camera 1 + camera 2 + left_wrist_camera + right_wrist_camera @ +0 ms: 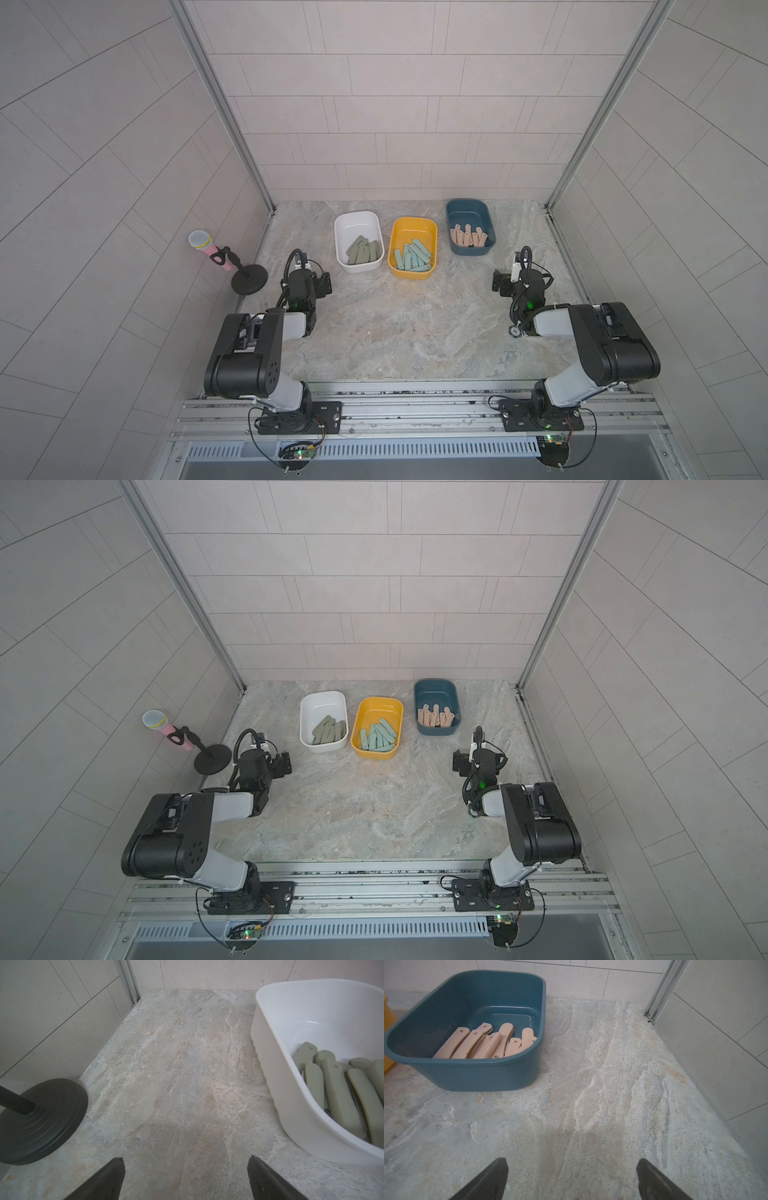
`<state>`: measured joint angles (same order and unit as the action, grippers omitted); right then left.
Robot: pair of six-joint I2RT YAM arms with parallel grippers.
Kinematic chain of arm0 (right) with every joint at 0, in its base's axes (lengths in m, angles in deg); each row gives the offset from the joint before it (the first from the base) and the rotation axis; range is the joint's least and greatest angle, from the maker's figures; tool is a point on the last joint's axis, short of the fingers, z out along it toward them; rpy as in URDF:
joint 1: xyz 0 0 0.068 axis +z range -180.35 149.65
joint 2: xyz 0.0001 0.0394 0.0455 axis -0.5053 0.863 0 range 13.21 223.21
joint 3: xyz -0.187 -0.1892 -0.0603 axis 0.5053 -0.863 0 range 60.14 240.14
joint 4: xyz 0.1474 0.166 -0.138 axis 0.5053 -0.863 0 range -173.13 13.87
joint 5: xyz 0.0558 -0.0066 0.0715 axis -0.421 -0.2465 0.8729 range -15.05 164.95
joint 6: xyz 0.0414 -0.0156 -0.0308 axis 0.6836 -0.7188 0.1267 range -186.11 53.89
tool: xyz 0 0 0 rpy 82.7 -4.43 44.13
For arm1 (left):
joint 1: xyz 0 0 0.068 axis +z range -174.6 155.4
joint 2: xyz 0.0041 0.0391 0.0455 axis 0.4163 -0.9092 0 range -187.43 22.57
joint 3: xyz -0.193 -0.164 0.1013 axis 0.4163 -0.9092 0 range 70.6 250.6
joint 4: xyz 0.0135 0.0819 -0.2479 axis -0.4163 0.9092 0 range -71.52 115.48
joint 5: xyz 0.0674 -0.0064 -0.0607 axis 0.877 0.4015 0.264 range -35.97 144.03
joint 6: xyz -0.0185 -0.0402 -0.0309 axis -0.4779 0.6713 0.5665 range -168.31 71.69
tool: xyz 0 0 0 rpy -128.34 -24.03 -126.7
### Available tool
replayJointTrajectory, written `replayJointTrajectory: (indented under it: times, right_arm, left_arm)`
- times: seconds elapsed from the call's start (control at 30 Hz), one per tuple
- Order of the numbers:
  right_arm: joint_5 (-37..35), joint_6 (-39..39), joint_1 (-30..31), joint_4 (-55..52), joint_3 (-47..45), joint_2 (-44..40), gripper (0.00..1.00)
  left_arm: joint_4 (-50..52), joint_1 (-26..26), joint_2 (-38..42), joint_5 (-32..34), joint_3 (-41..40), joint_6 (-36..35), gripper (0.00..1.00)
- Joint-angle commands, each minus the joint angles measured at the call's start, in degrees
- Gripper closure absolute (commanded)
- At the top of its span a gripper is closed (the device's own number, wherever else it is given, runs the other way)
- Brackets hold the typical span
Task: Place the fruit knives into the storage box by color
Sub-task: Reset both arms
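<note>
Olive-green fruit knives (365, 251) are gathered in the white box (357, 226), teal knives (413, 257) in the yellow box (411, 232), peach-pink knives (468, 237) in the blue box (465, 212). The left gripper (186, 1158) and right gripper (572, 1160) are spread wide (nothing is held). A box could be knocked askew by a careless arm swing.

Soft even light, faint shadows, bowed edges

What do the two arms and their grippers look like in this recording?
The left arm and right arm both have bulky black joint housings with light grey links, looped black cables and small green lights. The left gripper and right gripper have dark, tapering fingers.
</note>
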<state>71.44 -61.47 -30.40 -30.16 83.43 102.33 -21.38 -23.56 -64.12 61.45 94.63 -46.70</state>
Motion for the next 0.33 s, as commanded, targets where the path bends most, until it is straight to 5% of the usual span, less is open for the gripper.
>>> replayJointTrajectory:
  times: [0.0,0.3]
  right_arm:
    - [0.0,-0.7,-0.1,0.4,0.2,-1.2,0.00]
    - [0.1,-0.6,-0.1,0.3,0.2,-1.2,0.00]
  left_arm:
    - [0.0,-0.6,-0.6,0.6,1.7,-0.5,0.00]
    - [-0.8,-1.0,0.6,1.0,0.7,-0.7,0.00]
